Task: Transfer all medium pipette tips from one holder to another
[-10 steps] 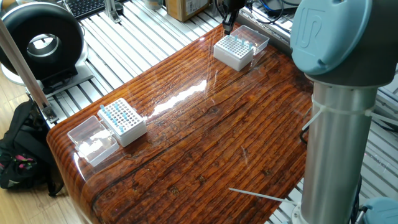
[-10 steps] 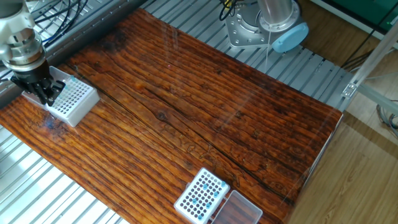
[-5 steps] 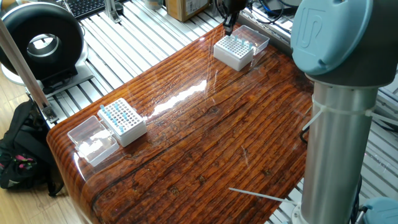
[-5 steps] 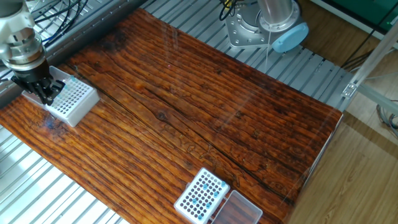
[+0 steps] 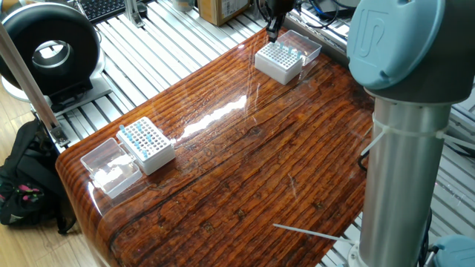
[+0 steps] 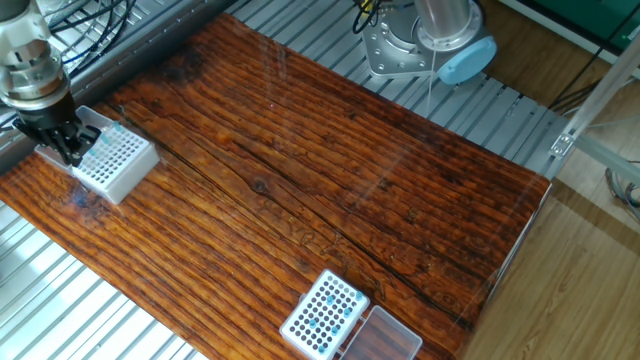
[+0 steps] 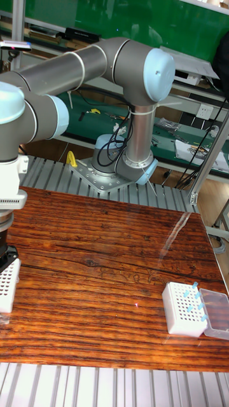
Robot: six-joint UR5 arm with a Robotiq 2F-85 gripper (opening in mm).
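Observation:
Two white grid holders stand at opposite ends of the wooden table. One holder [image 5: 280, 62] [image 6: 113, 162] [image 7: 6, 287] has a few medium pipette tips [image 5: 292, 52] [image 6: 114, 134] with light blue tops along its far side. My gripper [image 5: 272, 32] [image 6: 70, 152] [image 7: 9, 257] hangs directly over that holder's edge, its dark fingers close together. Nothing can be made out between them. The other holder [image 5: 148, 142] [image 6: 324, 312] [image 7: 184, 310] carries several blue-topped tips [image 5: 138, 134] [image 6: 327, 304] [image 7: 195, 300].
A clear lid lies beside each holder [image 5: 110, 166] [image 5: 305, 43] [image 6: 386, 337] [image 7: 215, 313]. My arm's grey column [image 5: 401, 163] rises at the table's near right, and its base [image 6: 418, 46] sits off the table. A black round device [image 5: 49, 44] and a backpack [image 5: 22, 182] lie beyond the left edge.
The gripper has shifted slightly up and to the left over the holder in the other fixed view. Both holders and lids have stayed put.

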